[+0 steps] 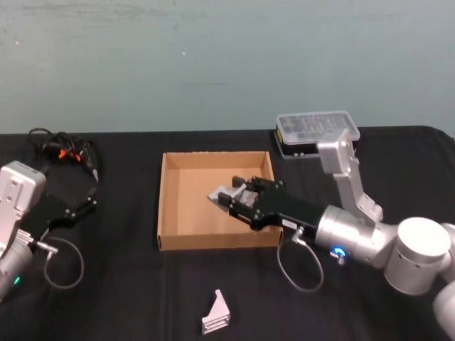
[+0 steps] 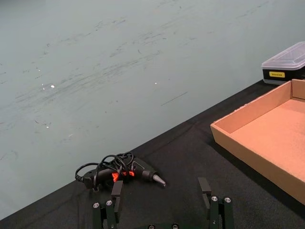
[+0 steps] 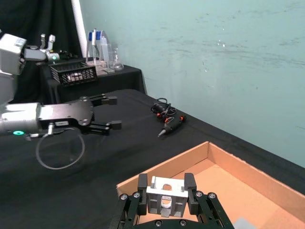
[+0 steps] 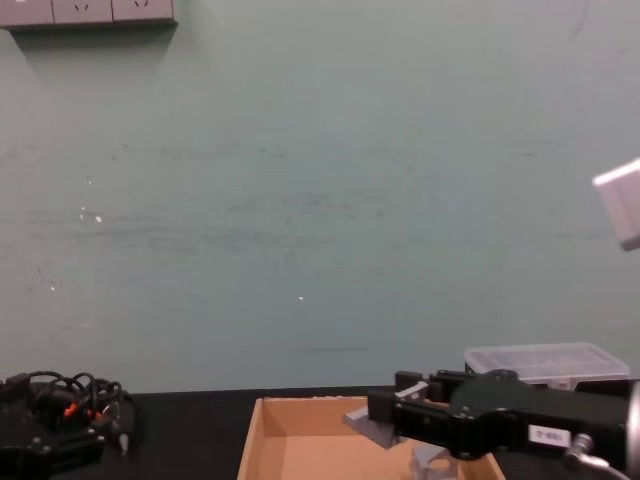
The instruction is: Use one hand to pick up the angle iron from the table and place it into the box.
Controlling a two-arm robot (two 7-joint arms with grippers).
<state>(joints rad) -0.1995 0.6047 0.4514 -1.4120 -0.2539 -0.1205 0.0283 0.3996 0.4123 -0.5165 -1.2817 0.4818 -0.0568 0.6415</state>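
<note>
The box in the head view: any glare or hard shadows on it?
Head view: the box floor is evenly lit, no glare or hard shadow, right gripper over it, left gripper parked far left. Right wrist view: the metal bracket in that gripper looks brightest.

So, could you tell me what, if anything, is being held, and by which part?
The right gripper grips a silver-grey metal angle iron by its opposite side edges, over the brown cardboard box; the left gripper holds nothing.

We face a scuffed pale green wall [image 4: 320, 200] with white sockets [image 4: 90, 10]. A black-draped side table [image 3: 112, 78] bears a crate [image 3: 76, 72].
</note>
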